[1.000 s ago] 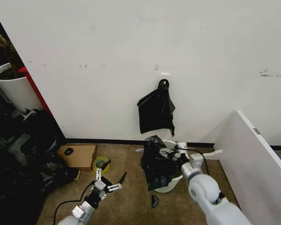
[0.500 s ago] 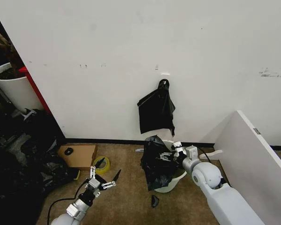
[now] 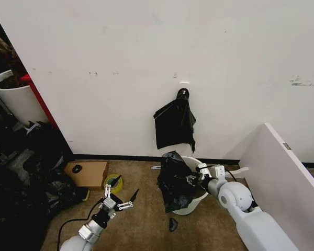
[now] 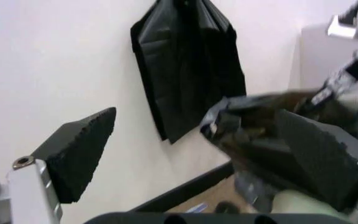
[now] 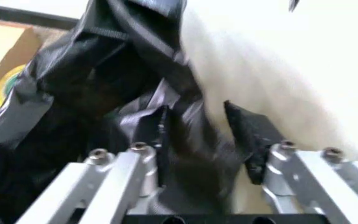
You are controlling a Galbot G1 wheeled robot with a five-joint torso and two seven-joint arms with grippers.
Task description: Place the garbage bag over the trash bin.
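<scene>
The garbage bag drapes over the left side of the trash bin on the floor by the wall. The right tool reaches into it, fingers parted around black plastic. The left tool hovers apart, wide open and empty.

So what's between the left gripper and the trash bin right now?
In the head view, bare brown floor lies between the left gripper and the trash bin; the garbage bag drapes the bin's left side.

Garbage bag hides most of the trash bin. Right hand small in head view; wrist view shows black plastic between its parted fingers.
</scene>
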